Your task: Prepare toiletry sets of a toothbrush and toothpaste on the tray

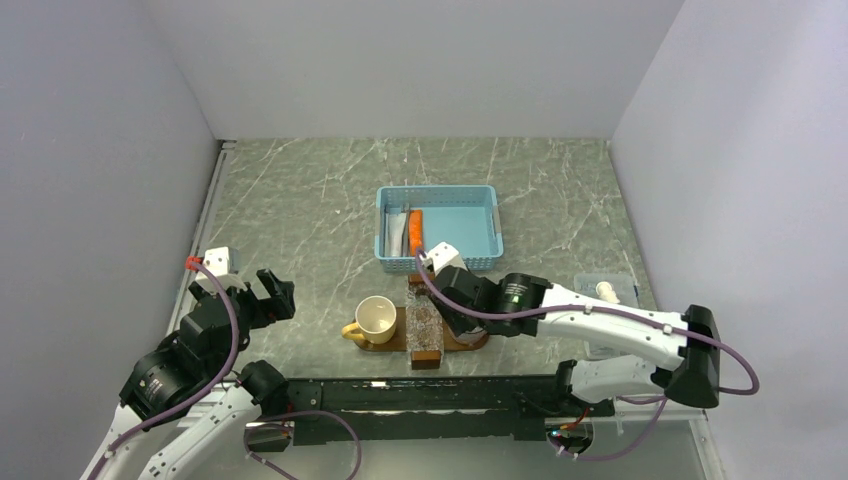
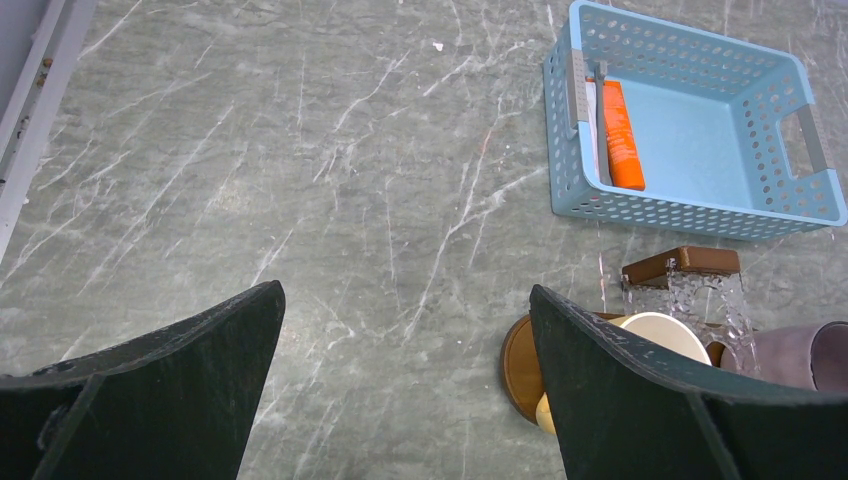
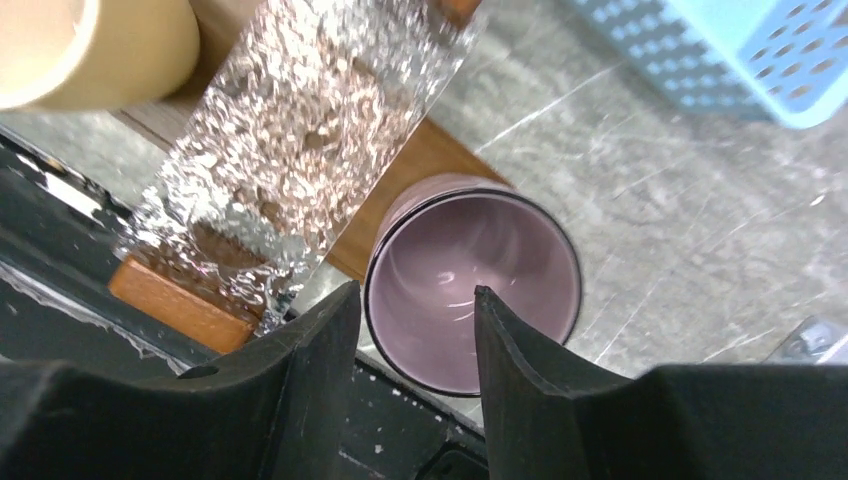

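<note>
The dark-brown tray (image 1: 385,346) lies at the table's near edge, its rounded end showing in the left wrist view (image 2: 519,370). A purple cup (image 3: 475,285) stands on its right end. My right gripper (image 3: 412,292) hangs over that cup, open. Both fingers are above the rim, and neither presses it. The pale toothbrush (image 2: 601,125) and the orange toothpaste tube (image 2: 622,135) lie side by side in the light-blue basket (image 1: 470,225). My left gripper (image 2: 405,290) is wide open over bare table to the left of the tray, holding nothing.
A cream cup (image 1: 377,318) and a crinkled clear plastic box (image 1: 424,330) also sit on the tray. A small clear container (image 1: 605,290) stands at the right. The black base rail (image 1: 420,395) runs just in front of the tray.
</note>
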### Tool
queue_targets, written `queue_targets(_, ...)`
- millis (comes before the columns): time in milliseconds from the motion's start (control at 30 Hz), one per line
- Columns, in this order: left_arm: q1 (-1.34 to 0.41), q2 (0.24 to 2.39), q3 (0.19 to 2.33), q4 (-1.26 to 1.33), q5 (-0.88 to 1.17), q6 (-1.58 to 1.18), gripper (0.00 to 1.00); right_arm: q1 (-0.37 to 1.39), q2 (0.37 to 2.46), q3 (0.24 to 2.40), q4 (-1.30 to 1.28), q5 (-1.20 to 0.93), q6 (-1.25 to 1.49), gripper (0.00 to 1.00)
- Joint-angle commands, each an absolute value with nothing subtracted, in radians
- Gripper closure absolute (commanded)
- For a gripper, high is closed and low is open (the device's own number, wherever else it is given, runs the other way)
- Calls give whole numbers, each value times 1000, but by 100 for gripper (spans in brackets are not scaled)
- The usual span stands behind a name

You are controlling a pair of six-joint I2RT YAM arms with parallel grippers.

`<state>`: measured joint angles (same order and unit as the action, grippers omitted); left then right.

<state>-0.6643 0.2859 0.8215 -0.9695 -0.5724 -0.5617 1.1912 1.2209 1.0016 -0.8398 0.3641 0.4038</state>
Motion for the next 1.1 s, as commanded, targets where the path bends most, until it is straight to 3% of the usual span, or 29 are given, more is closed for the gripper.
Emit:
queue_targets(0, -660, 299, 827, -940, -566, -552, 1, 1194, 1157, 1096, -832, 484, 387, 50)
queue_targets(433, -660, 296, 827, -932, -558, -540, 1, 1153, 1303, 1274, -694, 576, 250, 44)
queue_targets(1067, -658, 343, 823, -911, -512, -511, 1, 847, 1598, 1502, -567, 342, 315, 39)
